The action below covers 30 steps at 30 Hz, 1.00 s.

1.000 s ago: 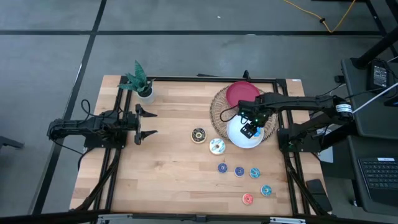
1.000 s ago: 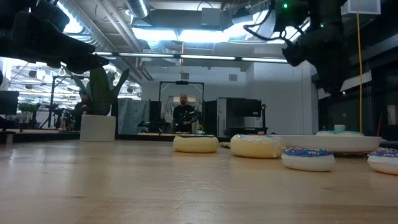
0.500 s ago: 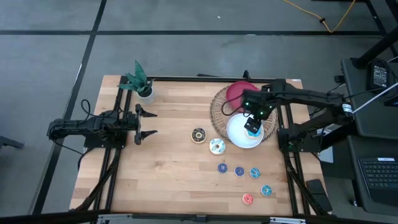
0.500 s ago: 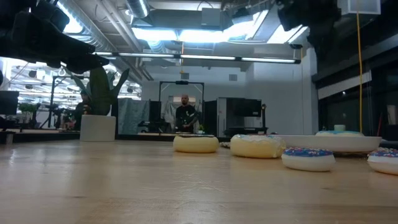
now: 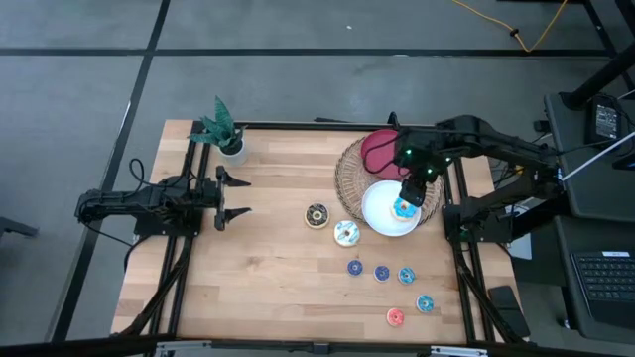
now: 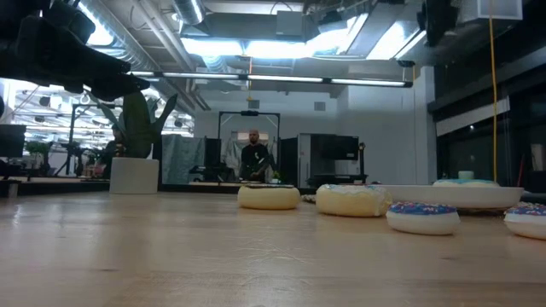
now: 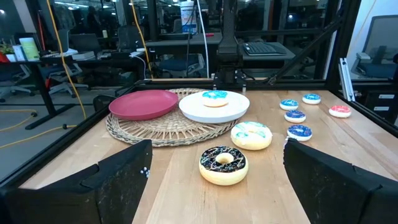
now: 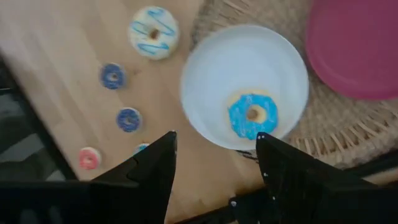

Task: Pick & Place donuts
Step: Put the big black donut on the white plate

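Note:
The blue-iced donut (image 8: pixel 252 116) lies flat on the white plate (image 8: pixel 211 74), seen too in the high view (image 5: pixel 404 208). My right gripper (image 8: pixel 216 168) hangs open above the plate (image 5: pixel 417 186), touching nothing. The dark chocolate donut (image 5: pixel 317 215) and the white-iced donut (image 5: pixel 345 233) rest on the table left of the plate. Several small blue donuts (image 5: pixel 382 272) and a red-pink one (image 5: pixel 395 316) lie nearer the near edge. My left gripper (image 5: pixel 233 196) waits open at the table's left.
A round wicker mat (image 5: pixel 347 169) carries the white plate and a red plate (image 5: pixel 382 149). A potted plant (image 5: pixel 223 134) stands at the far left corner. Bare wood (image 5: pixel 258 278) stretches across the table's near left. A person (image 6: pixel 253 158) stands in the room beyond.
My right gripper has risen from just over the white plate, leaving the low view upward, and drawn slightly toward the table's far right. The blue-iced donut has stayed on the plate.

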Each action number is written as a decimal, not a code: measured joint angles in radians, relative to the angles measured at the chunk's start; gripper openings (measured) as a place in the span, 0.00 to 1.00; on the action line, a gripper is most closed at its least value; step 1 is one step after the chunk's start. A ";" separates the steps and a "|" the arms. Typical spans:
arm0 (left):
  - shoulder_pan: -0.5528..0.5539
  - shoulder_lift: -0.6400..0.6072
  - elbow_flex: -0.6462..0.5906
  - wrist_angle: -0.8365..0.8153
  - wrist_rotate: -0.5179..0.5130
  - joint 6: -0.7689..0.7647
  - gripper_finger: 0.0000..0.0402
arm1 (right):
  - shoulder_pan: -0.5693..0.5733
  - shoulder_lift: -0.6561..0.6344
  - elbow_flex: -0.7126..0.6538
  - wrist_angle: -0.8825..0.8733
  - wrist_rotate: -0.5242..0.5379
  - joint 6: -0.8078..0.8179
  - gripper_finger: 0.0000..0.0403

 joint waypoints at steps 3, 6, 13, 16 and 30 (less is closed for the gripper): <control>0.000 0.000 0.000 0.000 0.000 0.000 0.88 | 0.000 0.000 0.045 -0.001 -0.021 -0.003 0.55; 0.000 0.000 0.000 0.000 0.000 0.000 0.88 | 0.000 0.000 0.085 -0.001 -0.045 -0.003 0.55; 0.000 0.000 0.000 0.000 0.000 0.000 0.88 | 0.000 0.000 0.162 -0.001 -0.081 -0.005 0.55; 0.000 0.000 0.000 0.000 0.000 0.000 0.88 | 0.000 0.003 0.193 -0.002 -0.084 -0.006 0.55; 0.000 0.000 0.000 0.000 0.000 0.000 0.88 | 0.000 0.215 0.411 -0.001 -0.062 -0.056 0.55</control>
